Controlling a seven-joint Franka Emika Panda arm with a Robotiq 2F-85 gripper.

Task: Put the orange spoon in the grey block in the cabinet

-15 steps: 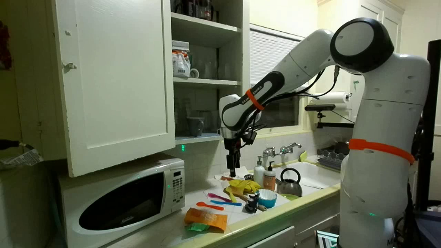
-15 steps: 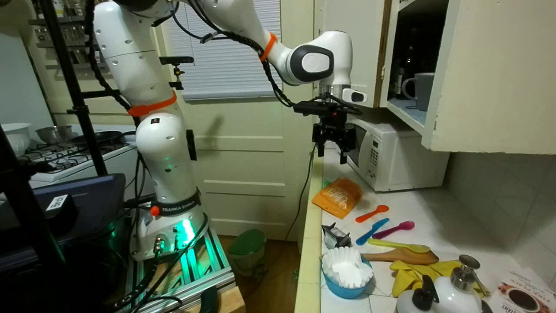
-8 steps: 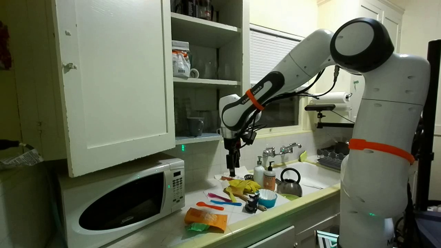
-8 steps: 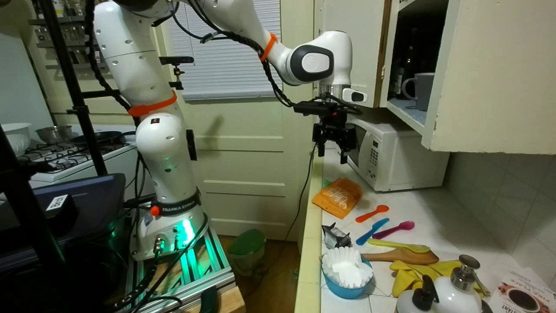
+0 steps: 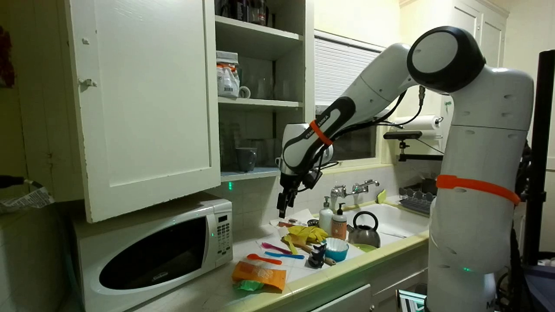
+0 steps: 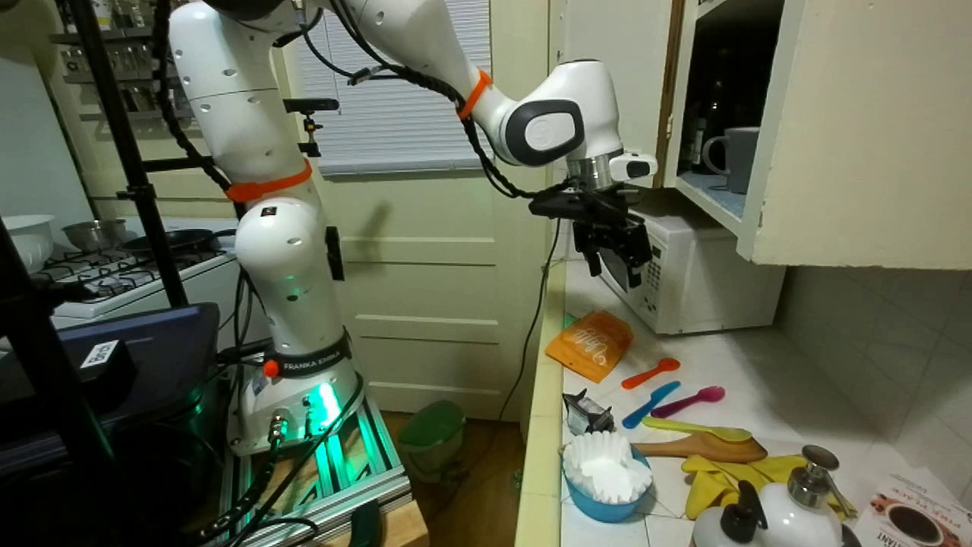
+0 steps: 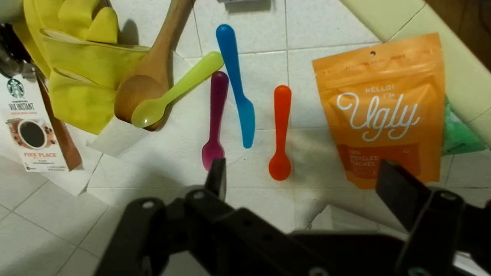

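Orange spoon [image 7: 281,126]: smooth plastic, slim, oval-ended
Cabinet [image 5: 190,99]: white painted wood, panelled, chipped edges
Table [image 6: 752,357]: square tiles
Jaws: spread wide

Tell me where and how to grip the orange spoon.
I'd probably take the orange spoon halfway along its handle, from above, jaws across its width: it lies flat on the counter, apart from the blue knife and orange pouch, and the handle is slim.
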